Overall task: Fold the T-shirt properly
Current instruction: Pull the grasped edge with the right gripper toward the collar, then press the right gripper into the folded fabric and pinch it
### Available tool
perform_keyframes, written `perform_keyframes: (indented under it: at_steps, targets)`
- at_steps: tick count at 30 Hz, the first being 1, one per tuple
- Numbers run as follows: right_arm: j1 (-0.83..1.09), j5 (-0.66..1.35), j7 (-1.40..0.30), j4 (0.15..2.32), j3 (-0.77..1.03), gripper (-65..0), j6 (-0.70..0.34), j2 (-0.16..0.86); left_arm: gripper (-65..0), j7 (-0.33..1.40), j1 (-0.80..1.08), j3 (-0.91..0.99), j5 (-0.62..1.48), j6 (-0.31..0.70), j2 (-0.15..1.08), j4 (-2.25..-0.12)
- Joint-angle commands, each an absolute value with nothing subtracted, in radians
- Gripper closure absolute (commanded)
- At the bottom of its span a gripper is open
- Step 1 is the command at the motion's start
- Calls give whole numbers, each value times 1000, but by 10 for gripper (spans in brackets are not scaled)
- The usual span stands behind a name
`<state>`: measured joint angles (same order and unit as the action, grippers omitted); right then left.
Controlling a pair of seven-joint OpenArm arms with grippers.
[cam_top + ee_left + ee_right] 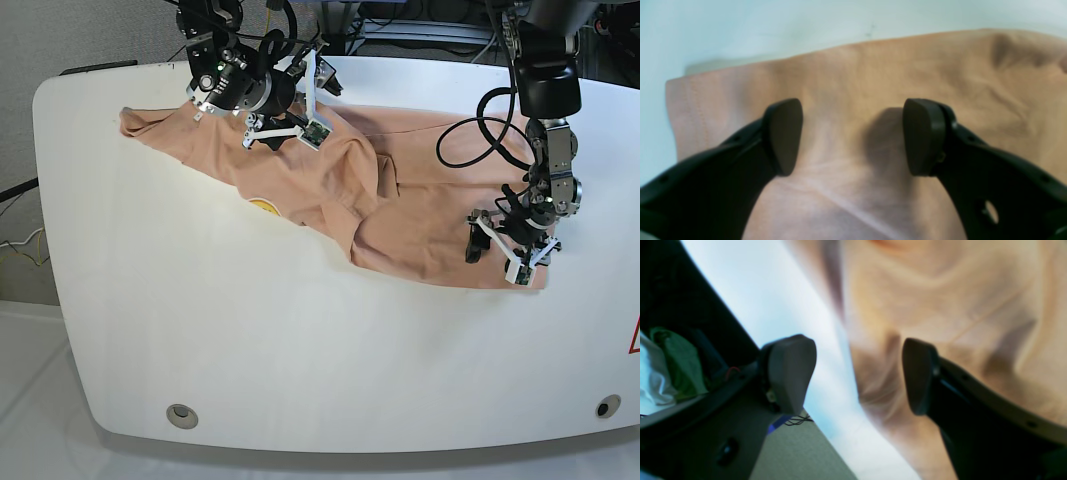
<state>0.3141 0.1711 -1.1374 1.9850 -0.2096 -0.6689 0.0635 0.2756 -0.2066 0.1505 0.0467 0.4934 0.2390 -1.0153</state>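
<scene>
The peach T-shirt [420, 220] lies wrinkled across the back of the white table, from the far left to the right side, with a small yellow mark [265, 207] near its front edge. My left gripper [503, 252] hangs open just over the shirt's right end. In the left wrist view its fingers [853, 120] stand wide apart above the T-shirt [873, 66], near a stitched hem, with nothing between them. My right gripper [290, 115] is open over the shirt's upper left part. In the right wrist view the right gripper [857, 366] straddles the edge of the T-shirt [940, 300].
Bare white table [300, 350] spreads in front of the shirt, with a round hole [181, 414] near each front corner. A black cable loop [470, 130] hangs off the left arm. Beyond the table edge the right wrist view shows green and white cloth [680, 366].
</scene>
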Motion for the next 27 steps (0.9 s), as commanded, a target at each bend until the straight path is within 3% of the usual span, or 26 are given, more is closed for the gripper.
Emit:
perform_keyframes:
  at_steps: [1,7,27]
  targets:
    - [306,180,-1121,2006,-208,-425,-624,62,-442,302,-219,153,42,490,248,-1020]
    - [278,180,-1101,2002,-205,-425,-541,65,-442,302,-217,153,44,490,248,-1026]
    - [286,183,-1072,1979,-206,-425,-472,61,-442,302,-211,159,44,493,252,-1027]
